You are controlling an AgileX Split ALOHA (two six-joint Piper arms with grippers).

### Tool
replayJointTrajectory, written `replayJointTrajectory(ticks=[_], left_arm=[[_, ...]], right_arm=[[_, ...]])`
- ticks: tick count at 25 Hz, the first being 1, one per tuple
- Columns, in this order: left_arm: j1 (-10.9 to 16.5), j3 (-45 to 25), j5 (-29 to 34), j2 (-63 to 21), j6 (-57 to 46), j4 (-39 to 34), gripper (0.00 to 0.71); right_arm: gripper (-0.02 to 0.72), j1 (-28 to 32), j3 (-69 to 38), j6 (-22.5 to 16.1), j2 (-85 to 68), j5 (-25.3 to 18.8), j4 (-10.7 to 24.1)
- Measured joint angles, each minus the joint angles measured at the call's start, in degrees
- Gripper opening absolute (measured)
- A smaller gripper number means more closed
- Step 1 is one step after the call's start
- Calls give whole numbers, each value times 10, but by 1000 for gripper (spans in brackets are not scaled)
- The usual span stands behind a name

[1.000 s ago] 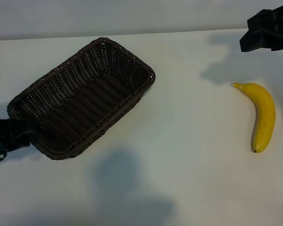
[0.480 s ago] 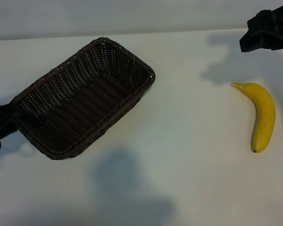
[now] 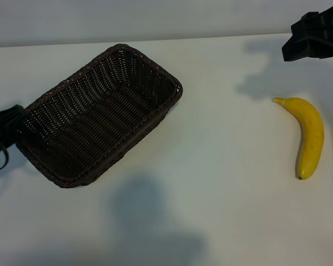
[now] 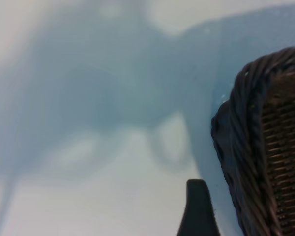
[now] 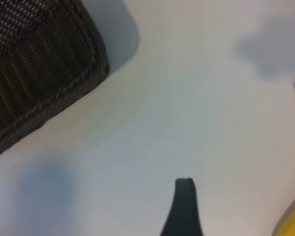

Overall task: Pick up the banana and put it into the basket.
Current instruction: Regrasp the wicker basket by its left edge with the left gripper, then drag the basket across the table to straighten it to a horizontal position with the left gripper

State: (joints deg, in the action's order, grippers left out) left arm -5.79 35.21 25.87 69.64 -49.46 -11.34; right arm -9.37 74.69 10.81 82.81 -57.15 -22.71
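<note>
The banana (image 3: 309, 136) lies on the white table at the right, stem end toward the back; a yellow sliver of it (image 5: 294, 220) shows in the right wrist view. The dark-brown wicker basket (image 3: 125, 52) lies diagonally at the left and has nothing in it. My left gripper (image 3: 3, 133) is at the basket's left short end, beside the rim (image 4: 246, 142). One dark fingertip (image 4: 197, 206) shows over bare table, with nothing between the jaws. My right gripper (image 3: 313, 36) hangs open at the back right, behind the banana, holding nothing.
The table (image 3: 222, 183) is plain white, with arm shadows on it at the front centre and behind the banana. The table's back edge runs along the top of the exterior view. Only the basket and banana lie on it.
My left gripper has slid from the basket's near-left corner back along its short left end. The basket, the banana and the right arm have not moved.
</note>
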Motion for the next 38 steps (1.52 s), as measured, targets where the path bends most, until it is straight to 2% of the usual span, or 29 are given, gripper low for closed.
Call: replayJointTrajectory(ticks=[13,18,19,21,26,38], left_arm=[[0,0,-105,143,-2,41,546],[0,0,-131,174,-1,72,542],[0,0,-133,177,0,74,531],[0,0,-136,181,0,75,466],[0,0,-158,207,-7,84,159],[0,0,-186,213,33,94,158]], right_arm=[[605,0,0,2,0,0,0],[605,0,0,2,0,0,0],[605,0,0,2,0,0,0],[605,0,0,2,0,0,0],[605,0,0,2,0,0,0],[605,0,0,2,0,0,0]])
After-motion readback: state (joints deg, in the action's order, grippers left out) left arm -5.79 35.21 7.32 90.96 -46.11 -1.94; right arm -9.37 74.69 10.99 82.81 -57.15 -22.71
